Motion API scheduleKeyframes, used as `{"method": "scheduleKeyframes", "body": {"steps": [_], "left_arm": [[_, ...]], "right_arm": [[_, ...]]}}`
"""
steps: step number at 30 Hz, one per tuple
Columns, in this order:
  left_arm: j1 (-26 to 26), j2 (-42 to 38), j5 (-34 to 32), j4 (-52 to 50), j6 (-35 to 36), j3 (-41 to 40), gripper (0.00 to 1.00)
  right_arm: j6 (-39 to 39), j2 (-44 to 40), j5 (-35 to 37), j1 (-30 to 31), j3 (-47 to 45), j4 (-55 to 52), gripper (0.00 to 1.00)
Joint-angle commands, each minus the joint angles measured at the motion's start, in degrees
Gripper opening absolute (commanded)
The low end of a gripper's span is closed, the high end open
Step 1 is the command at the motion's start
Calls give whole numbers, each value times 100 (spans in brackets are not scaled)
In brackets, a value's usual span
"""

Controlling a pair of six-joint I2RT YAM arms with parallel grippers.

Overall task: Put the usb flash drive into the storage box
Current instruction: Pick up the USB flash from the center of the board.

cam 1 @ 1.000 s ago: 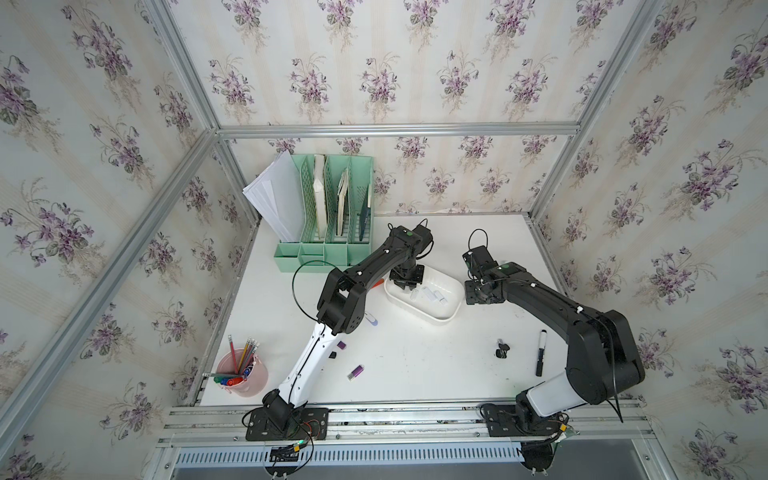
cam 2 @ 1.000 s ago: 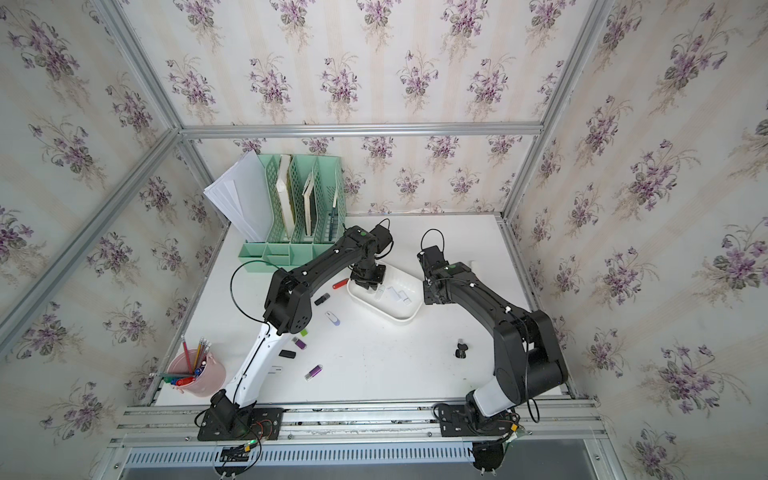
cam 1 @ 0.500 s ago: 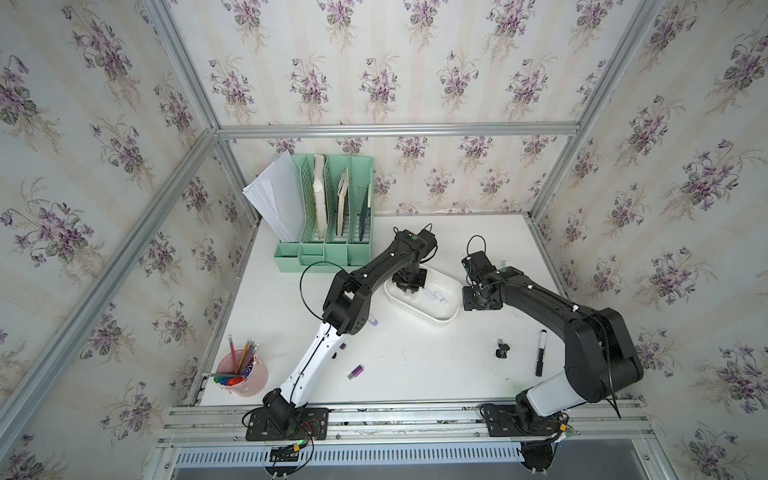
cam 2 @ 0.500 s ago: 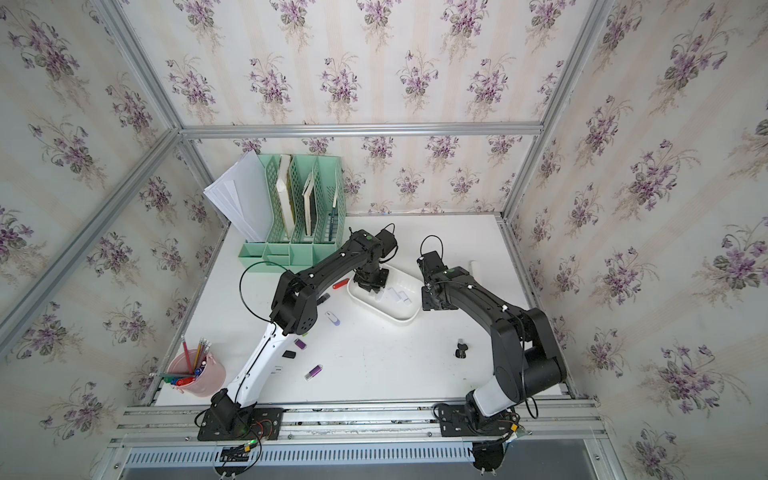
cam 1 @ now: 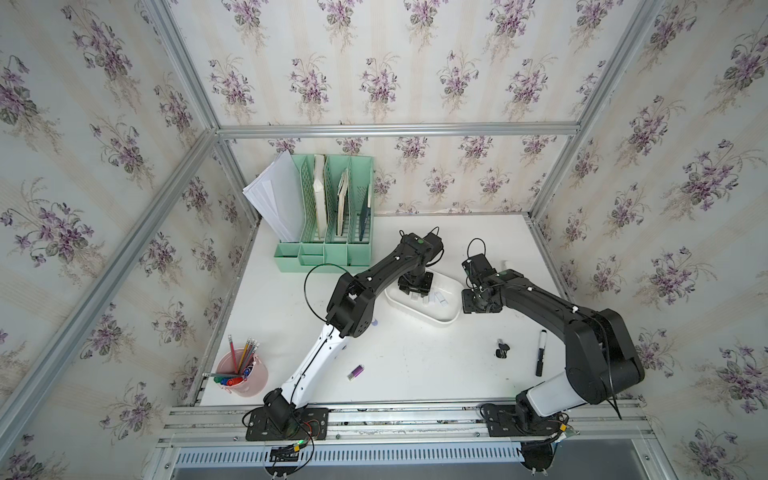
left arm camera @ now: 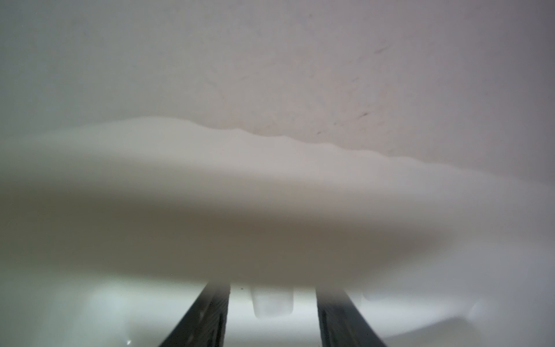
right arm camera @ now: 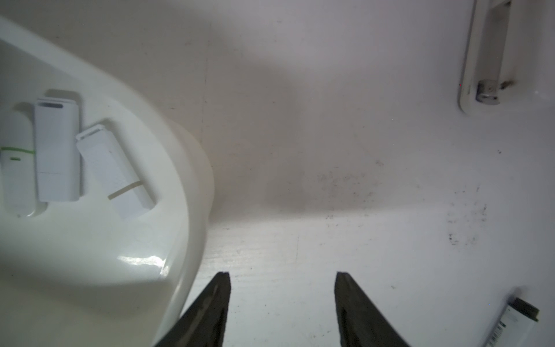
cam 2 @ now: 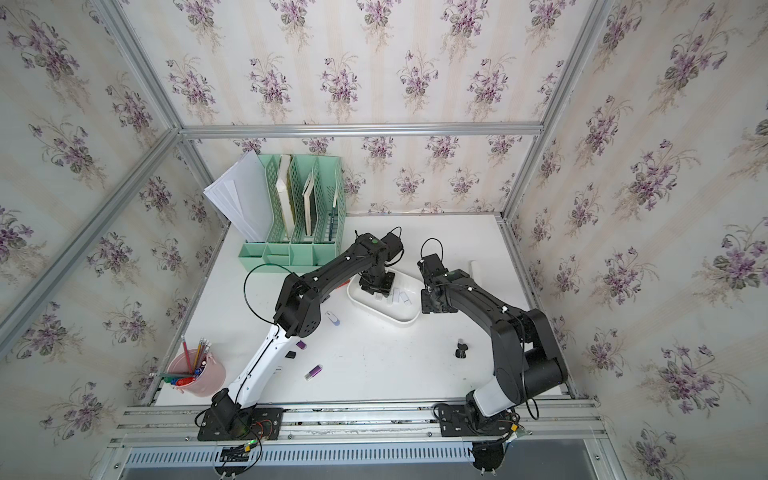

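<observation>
Only the left wrist view lets us look inside the left claw (left arm camera: pixel 272 288). Its dark fingers (left arm camera: pixel 210 315) stand apart, and a small white usb flash drive (left arm camera: pixel 272 303) lies between them with a gap on either side. It sits down inside the storage box (left arm camera: pixel 210 216), whose blurred wall fills most of that picture. Both top views show this claw lowered into the box, but its gap is too small to judge there.

The right wrist view gives us what the left one cannot: three more drives side by side on the box floor. They are a green-banded drive (right arm camera: pixel 16 168), a plain drive (right arm camera: pixel 57 150) and a tan-banded drive (right arm camera: pixel 115 174), all flat white blocks. There the right claw (right arm camera: pixel 283 275) is spread wide over the bare counter (right arm camera: pixel 360 150), just beside the box's rounded corner, gripping nothing.

The box is glossy, smooth white plastic. The counter is matte and scuffed with dark specks. A top view shows a shiny purple drive (cam 2: pixel 313 372) lying well apart from the box, towards the front edge.
</observation>
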Motion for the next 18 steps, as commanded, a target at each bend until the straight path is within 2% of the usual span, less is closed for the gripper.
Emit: {"method": "scheduleKeyframes", "body": {"steps": [1, 5, 8, 13, 18], "left_arm": [[53, -187, -2, -136, -12, 40, 54], [162, -639, -103, -281, 16, 17, 60], [373, -1244, -355, -449, 66, -332, 63], [1068, -2637, -491, -188, 293, -2073, 68], [1869, -3804, -372, 466, 480, -4153, 72]], "right_arm": [[76, -110, 12, 0, 14, -7, 61], [93, -374, 109, -5, 117, -118, 61], [93, -572, 8, 18, 278, -237, 61], [76, -799, -134, 404, 623, -336, 61], [80, -651, -162, 1202, 1086, -390, 61]]}}
